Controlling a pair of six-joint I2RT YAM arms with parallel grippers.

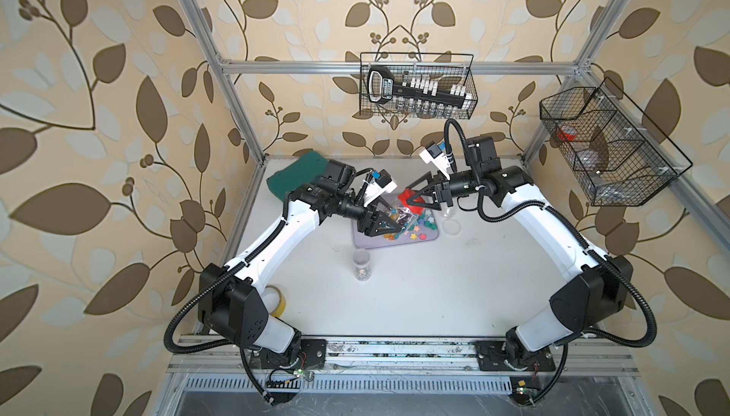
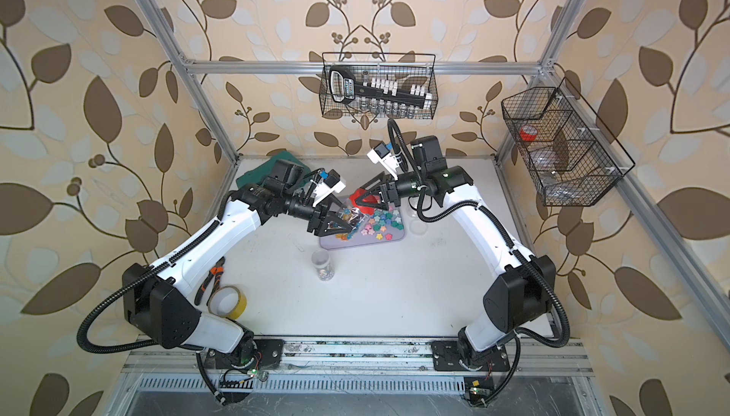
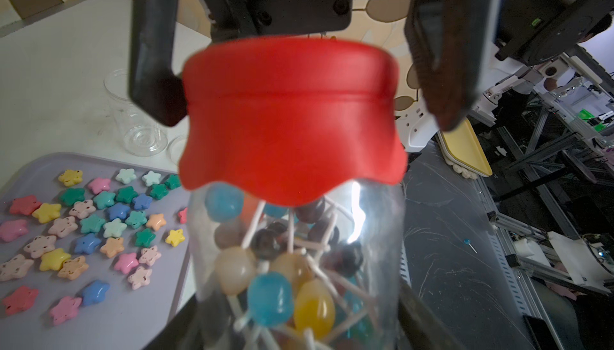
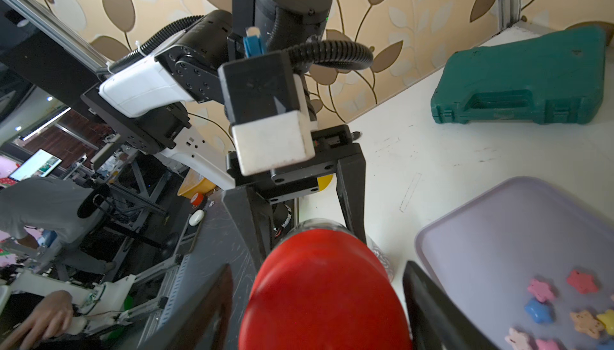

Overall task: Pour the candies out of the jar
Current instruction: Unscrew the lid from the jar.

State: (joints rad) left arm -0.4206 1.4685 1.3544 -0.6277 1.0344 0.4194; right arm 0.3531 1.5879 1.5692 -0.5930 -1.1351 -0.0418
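1. Left wrist view: a clear plastic jar (image 3: 299, 265) packed with ball lollipops on white sticks (image 3: 269, 298) fills the frame, and its red wavy-edged cap (image 3: 292, 115) is still on.
2. The left gripper (image 1: 395, 221) is clamped on the jar's body. In both top views it holds the jar tilted, off the table and above the near-left part of the lavender plastic tray (image 4: 498, 238).
3. The right gripper (image 1: 409, 195) straddles the red cap with its jaws apart. Its black fingers (image 3: 153, 65) flank the cap, and a gap shows on at least one side, so it is not gripping.
4. Pastel star-shaped candies (image 3: 93, 222) already lie scattered on the tray, but this jar's lollipops are all inside.
5. As I judge it, the step in hand is uncapping, and pouring has not begun.
6. The next move calls for the right jaws to close squarely on the cap, then twist or pull it off while the left grip stays firm.
7. After that, the open mouth should be tipped down over the tray so the lollipops do not roll onto the white table (image 1: 434, 295).
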